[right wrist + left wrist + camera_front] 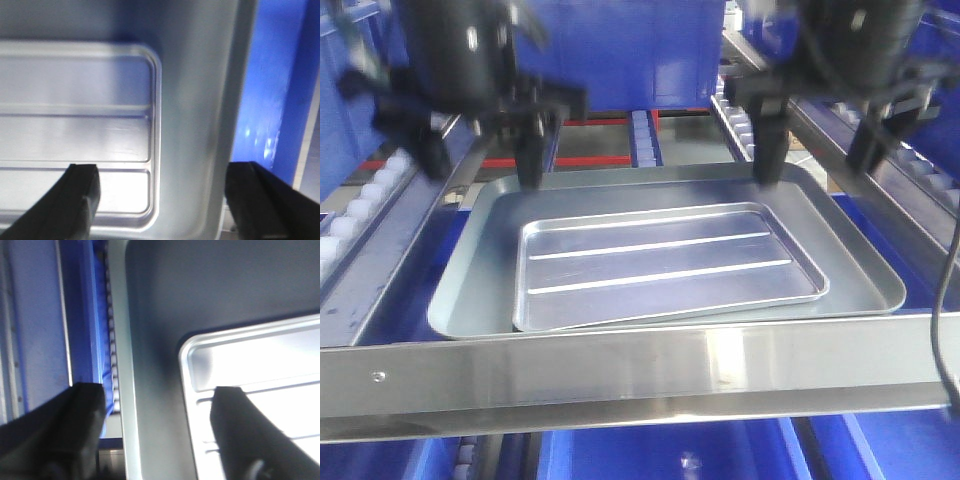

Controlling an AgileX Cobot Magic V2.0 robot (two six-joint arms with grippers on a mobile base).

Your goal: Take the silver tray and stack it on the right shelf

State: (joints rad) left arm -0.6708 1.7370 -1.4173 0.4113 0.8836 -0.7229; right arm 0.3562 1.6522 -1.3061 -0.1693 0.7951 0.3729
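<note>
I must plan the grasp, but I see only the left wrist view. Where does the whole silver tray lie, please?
Observer: The silver tray lies inside a larger grey tray, on the middle shelf behind its shiny front crossbar.
Operator: Where is the right gripper?
Observer: The right gripper hangs open over the grey tray's far right corner.
Operator: What is between its fingers?
Observer: In the right wrist view, one of the fingers is over the silver tray's right end and the other is beyond the grey tray's rim. I cannot tell whether they touch.
</note>
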